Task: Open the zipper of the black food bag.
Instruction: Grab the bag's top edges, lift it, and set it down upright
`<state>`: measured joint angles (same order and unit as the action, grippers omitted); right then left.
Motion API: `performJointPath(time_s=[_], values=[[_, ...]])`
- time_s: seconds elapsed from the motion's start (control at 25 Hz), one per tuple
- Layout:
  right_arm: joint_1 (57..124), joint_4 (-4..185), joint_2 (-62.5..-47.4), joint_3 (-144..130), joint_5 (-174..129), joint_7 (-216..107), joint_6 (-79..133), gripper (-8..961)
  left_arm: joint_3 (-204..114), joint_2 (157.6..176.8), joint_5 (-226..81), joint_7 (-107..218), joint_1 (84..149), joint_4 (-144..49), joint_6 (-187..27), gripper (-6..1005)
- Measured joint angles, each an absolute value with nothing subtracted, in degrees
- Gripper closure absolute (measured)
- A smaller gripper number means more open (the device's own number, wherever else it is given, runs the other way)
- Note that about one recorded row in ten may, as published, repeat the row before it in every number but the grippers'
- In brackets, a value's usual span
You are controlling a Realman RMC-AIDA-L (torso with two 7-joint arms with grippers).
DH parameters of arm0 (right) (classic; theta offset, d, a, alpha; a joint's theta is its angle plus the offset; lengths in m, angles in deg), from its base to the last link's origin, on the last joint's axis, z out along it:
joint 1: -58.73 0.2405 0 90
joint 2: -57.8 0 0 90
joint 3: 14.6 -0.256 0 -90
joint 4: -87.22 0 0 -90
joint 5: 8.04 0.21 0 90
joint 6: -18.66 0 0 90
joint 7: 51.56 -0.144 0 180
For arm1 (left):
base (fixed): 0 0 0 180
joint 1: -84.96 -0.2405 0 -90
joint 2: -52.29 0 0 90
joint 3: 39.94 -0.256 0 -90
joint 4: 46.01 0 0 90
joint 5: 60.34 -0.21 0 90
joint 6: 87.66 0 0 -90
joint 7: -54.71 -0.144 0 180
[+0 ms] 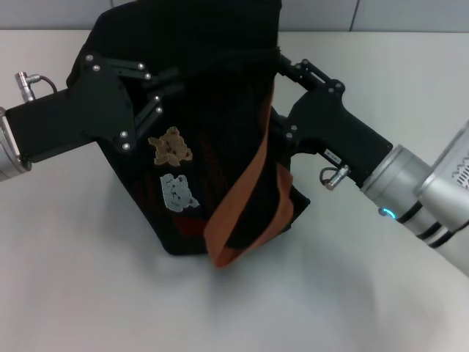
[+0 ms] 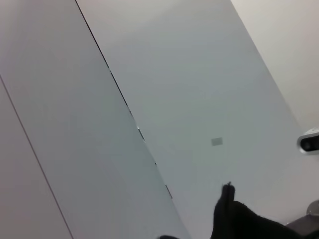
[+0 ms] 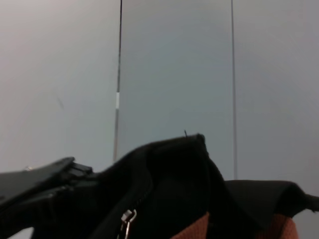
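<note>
The black food bag [image 1: 212, 139] stands tilted on the white table, with its bear patch [image 1: 170, 147] and pale patch [image 1: 178, 192] facing me. An orange-brown strap [image 1: 245, 198] hangs down its front. My left gripper [image 1: 170, 86] is pinched shut on the fabric at the bag's upper left edge. Against the upper right edge sits my right gripper [image 1: 281, 73]. In the right wrist view the zipper [image 3: 142, 196] runs down the dark fabric, and its small silvery pull [image 3: 127, 219] hangs free. The right gripper's fingers reach in beside it.
The white table [image 1: 88, 279] spreads around the bag, with a grey panelled wall [image 3: 174, 64] behind it. A tip of black fabric [image 2: 239, 221] shows in the left wrist view.
</note>
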<state>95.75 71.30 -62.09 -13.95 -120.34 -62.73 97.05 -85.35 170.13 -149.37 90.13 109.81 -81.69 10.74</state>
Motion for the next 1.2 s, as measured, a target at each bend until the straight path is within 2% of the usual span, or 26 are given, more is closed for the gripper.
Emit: performJointPath(time_s=[0.16, 0.6, 1.2], values=[[92.1, 70.4, -62.09, -18.2, -120.5, -59.6, 100.1, 274, -85.4, 170.14, -149.4, 90.1, 109.6, -81.7, 10.7, 931], [88.6, 69.9, -62.08, -21.5, -124.1, -52.7, 104.7, 275, -85.4, 170.24, -149.4, 90.1, 109.4, -81.7, 10.6, 931], [89.4, 68.8, -62.08, -21.4, -128.9, -44.5, 104.9, 275, -85.5, 170.43, -149.3, 90.1, 109.2, -81.0, 11.0, 931]])
